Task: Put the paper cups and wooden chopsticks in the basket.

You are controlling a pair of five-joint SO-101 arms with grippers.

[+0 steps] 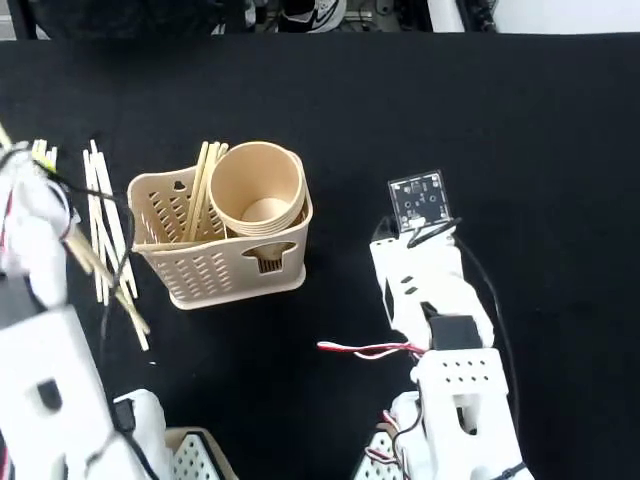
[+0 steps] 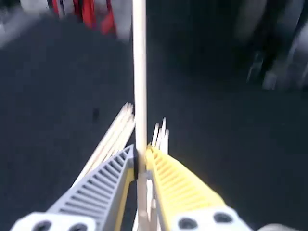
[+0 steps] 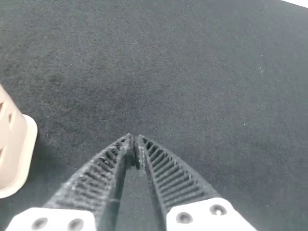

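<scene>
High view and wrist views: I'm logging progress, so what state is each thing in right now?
Basket: upright, holding cups and some chopsticks.
Paper cups: nested, upright in the basket.
Chopsticks in basket: standing on end beside the cups.
Loose chopsticks: lying on the table beside the basket.
Left hand: shut on one chopstick.
Right hand: shut, empty.

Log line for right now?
left gripper: shut on chopstick | right gripper: shut, empty | basket: paper cups, chopsticks inside | table: loose chopsticks beside basket
</scene>
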